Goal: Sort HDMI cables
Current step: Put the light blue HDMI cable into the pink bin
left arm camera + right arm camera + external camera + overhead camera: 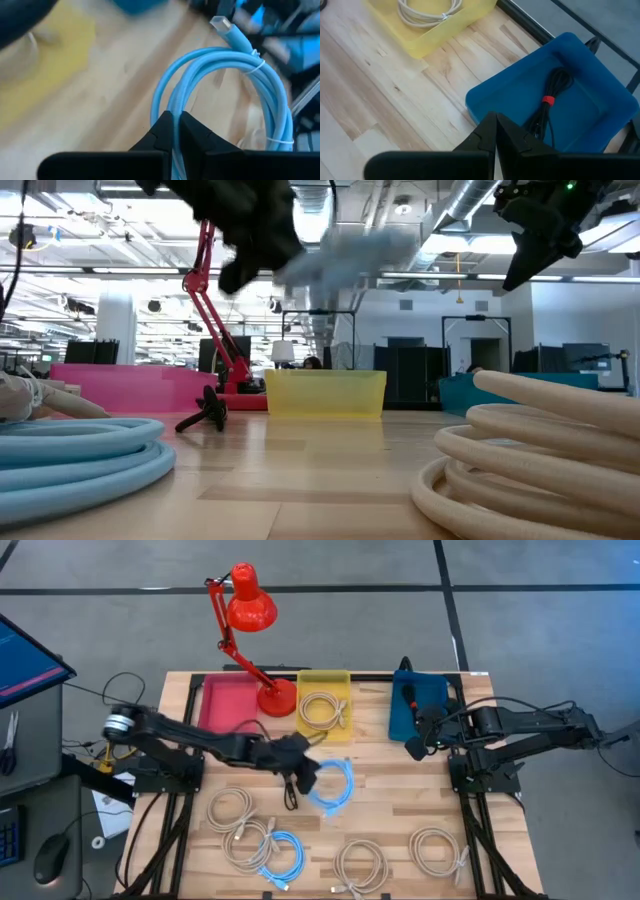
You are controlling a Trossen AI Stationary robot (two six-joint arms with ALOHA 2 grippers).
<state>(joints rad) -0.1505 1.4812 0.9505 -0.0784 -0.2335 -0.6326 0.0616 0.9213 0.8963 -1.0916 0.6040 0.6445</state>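
While 4 beige coils and 1 light blue coil (282, 858) lie along the near edge of the wooden surface (400, 790), the left gripper (308, 776) hangs above the middle of that surface, clenched on a light blue HDMI cable (335, 786). In the left wrist view its fingers (160, 134) pinch the strands of the loop, whose silver plug (220, 23) points away from the gripper. Just beyond, a black cable bundle (291, 794) lies on the boards beside the gripper. Farther back stand 3 bins: a pink bin (226, 700), a yellow bin (345, 680) holding a beige coil (322, 710), and a blue bin (580, 55) holding a black cable (551, 102) with a red tie. The right gripper (415, 748) waits at the blue bin's near edge, its fingers (485, 132) pressed together on nothing. A red desk lamp (250, 602) stands behind.
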